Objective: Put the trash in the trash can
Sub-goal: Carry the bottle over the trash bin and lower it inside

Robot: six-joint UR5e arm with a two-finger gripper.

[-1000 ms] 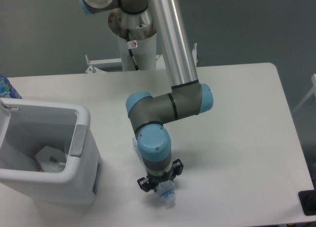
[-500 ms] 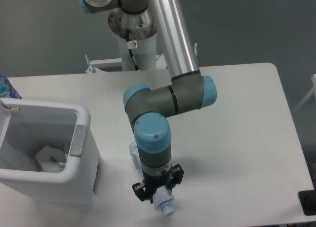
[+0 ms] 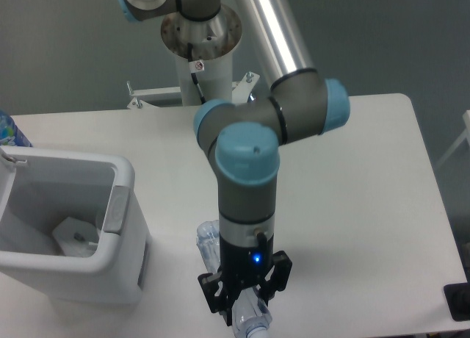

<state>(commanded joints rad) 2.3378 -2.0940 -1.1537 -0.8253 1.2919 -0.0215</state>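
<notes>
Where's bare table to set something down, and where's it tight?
Free: the table right of the arm to its right edge, and the back strip by the mast. Tight: between trash can and end effector.

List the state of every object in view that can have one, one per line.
gripper: shut on the plastic bottle, raised over the table
plastic bottle: crushed, held, cap end pointing toward the camera
trash can: upright, open-topped, something white lying inside
deep-blue bottle: at the left edge, mostly cut off
</notes>
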